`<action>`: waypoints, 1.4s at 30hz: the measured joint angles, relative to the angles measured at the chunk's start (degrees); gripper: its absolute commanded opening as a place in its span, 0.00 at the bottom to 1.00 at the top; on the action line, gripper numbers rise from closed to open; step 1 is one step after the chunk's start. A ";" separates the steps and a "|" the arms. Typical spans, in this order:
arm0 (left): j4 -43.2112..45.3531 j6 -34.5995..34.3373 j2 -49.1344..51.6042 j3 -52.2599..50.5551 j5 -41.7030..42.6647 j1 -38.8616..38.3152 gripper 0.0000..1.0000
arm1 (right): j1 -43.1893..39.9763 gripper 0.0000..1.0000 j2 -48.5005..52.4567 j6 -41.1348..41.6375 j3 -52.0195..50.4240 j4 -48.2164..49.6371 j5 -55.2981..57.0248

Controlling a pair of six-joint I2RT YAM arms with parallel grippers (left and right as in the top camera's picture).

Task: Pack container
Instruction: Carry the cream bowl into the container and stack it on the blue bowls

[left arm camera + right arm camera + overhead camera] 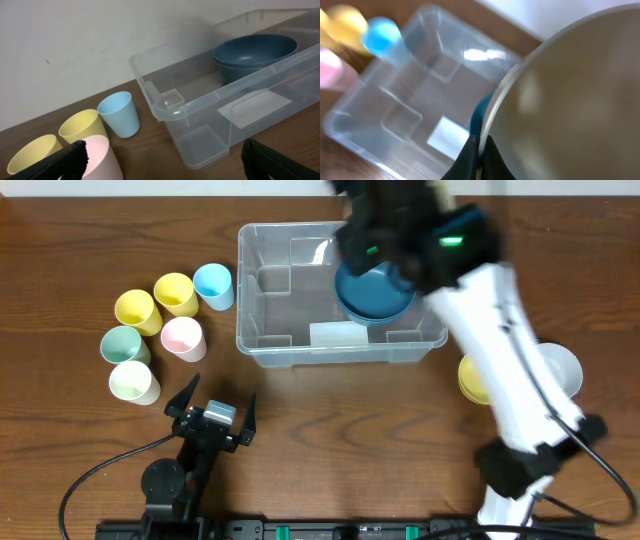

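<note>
The container (340,356) is set on the bench (60,240) toward its far side, near the middle, with its long side facing the robot. Two dark blue bowls (255,50) are nested in its right end; the rest of its floor is taken up only by moulded ridges and a white label (337,335).

The right arm (500,350) is stretched over the right end of the container, so that corner and part of the blue bowls are hidden in the overhead view. The right jaws are pinched shut on the rim of a dull grey bowl (570,90), which is held above the container, with a sliver of blue seen beneath its edge.

The left jaws are spread wide and hold nothing; they are parked low over the bench on the near side, by the container's left front corner.

Six cups are clustered left of the container: a blue cup (213,285) just beside its wall, two yellow cups (175,293), a pink cup (183,337), a green cup (125,345) and a cream cup (133,380). Right of the container, a yellow bowl (472,378) is partly covered by the arm, and a white bowl (562,370) lies beside it.
</note>
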 measured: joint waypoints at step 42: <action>0.00 0.00 0.00 0.00 0.02 0.00 0.98 | -1.81 0.64 17.18 -0.35 -5.51 2.84 -1.03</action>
